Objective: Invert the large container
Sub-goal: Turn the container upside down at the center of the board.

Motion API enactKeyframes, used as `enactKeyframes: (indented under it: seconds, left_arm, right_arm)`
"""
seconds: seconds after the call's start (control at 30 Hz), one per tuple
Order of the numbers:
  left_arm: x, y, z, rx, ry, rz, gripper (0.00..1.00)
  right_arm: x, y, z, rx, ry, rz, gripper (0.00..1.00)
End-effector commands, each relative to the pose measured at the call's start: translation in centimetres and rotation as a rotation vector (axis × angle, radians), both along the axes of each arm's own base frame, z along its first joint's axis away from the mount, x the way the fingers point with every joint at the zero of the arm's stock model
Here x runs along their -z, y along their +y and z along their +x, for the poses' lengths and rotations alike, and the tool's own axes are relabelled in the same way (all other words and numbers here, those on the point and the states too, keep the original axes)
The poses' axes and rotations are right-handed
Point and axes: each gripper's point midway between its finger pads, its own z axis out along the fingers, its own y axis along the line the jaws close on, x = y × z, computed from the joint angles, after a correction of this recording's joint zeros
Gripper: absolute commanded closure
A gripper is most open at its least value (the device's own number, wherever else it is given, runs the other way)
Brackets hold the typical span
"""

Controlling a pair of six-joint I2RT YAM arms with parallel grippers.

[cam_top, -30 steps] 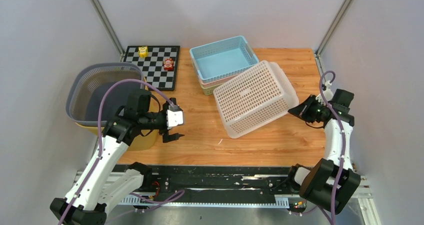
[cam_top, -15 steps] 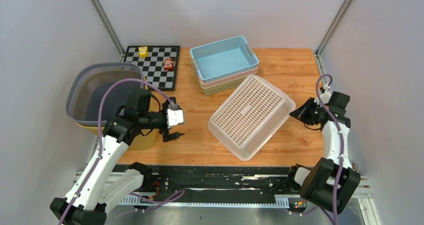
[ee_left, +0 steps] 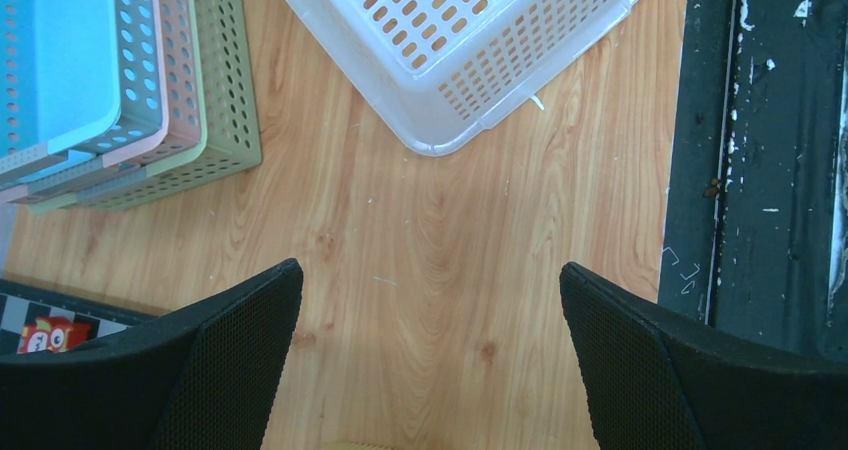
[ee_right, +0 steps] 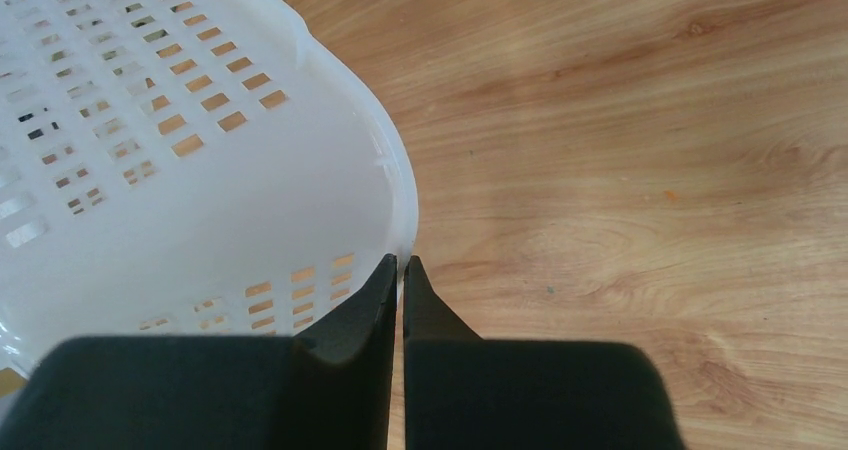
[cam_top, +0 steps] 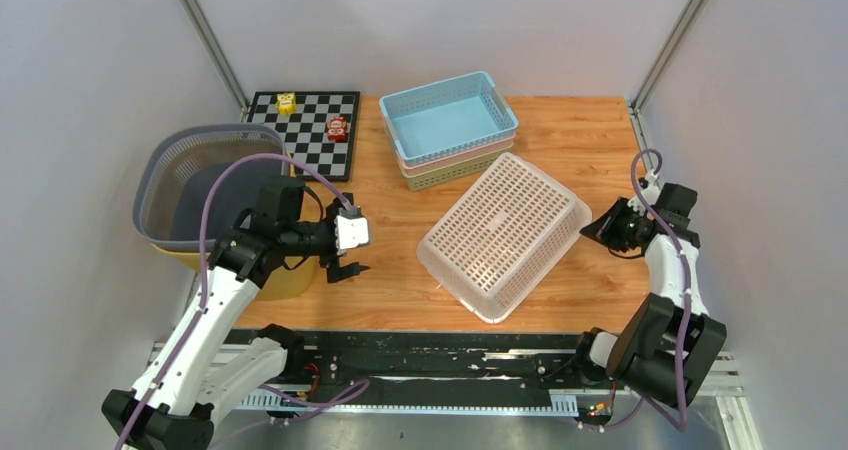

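Large container (cam_top: 503,235) lies inverted, long axis diagonal.

The white left arm (cam_top: 215,300) bends at the elbow, with its wrist level, well apart from the white perforated plastic basket (cam_top: 503,232), on its left side. The left gripper (cam_top: 346,268) has its black fingers (ee_left: 230,370) spread wide and holds nothing. The white right arm (cam_top: 668,270) stands folded at the basket's right. The right gripper (ee_right: 401,266) has its fingers pressed together, tips pinching the basket's rim.
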Motion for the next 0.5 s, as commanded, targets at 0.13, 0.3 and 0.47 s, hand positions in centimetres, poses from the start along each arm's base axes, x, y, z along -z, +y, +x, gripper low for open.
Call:
enactKeyframes:
  seconds: [0.13,0.3,0.47]
  left_arm:
    - [-0.1,-0.4,0.1,0.009,0.013,-0.022,0.0]
    - [0.1,-0.4,0.1,0.01,0.012,-0.023,0.0]
    - [0.1,-0.4,0.1,0.011,0.014,-0.026,0.0]
  right_arm:
    - [2.2,-2.7,0.9,0.024,0.081,-0.065,0.98]
    - [3.6,-3.9,1.2,0.045,0.141,-0.095,0.98]
    - [4.9,-5.1,1.4,0.06,0.2,-0.123,0.98]
